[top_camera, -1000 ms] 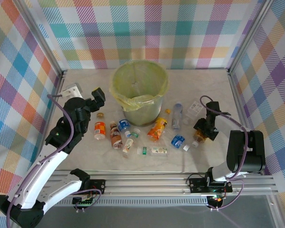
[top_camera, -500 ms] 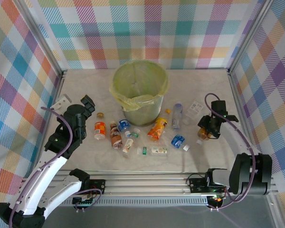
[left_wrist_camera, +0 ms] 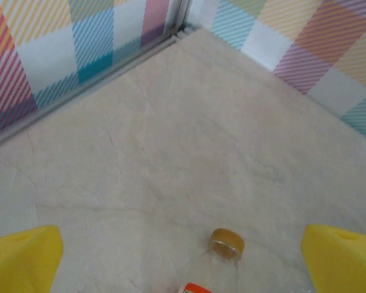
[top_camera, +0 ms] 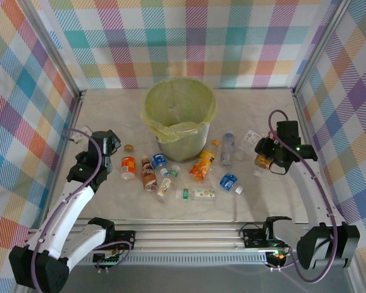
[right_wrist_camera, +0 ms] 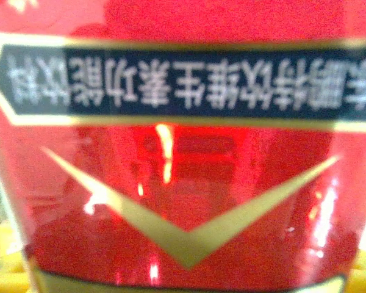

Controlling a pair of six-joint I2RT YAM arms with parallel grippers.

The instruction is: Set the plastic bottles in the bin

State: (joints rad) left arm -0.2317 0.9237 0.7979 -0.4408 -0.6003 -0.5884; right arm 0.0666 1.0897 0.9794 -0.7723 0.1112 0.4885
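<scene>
Right hand (top_camera: 267, 157) grips a red-labelled bottle (right_wrist_camera: 183, 183) apart from the bin (top_camera: 183, 146), left hand (top_camera: 112, 142) hangs open, and the other bottles (top_camera: 202, 163) lie unbinned on the surface (top_camera: 110, 110).

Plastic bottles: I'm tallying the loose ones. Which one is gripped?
The red-labelled bottle, clamped in the right gripper at the table's right side. The other bottles lie loose on the table by the bin.

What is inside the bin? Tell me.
Inside the bin, just its yellow-green bag lining; nothing else visible. The near wall hides part of the bottom.
</scene>
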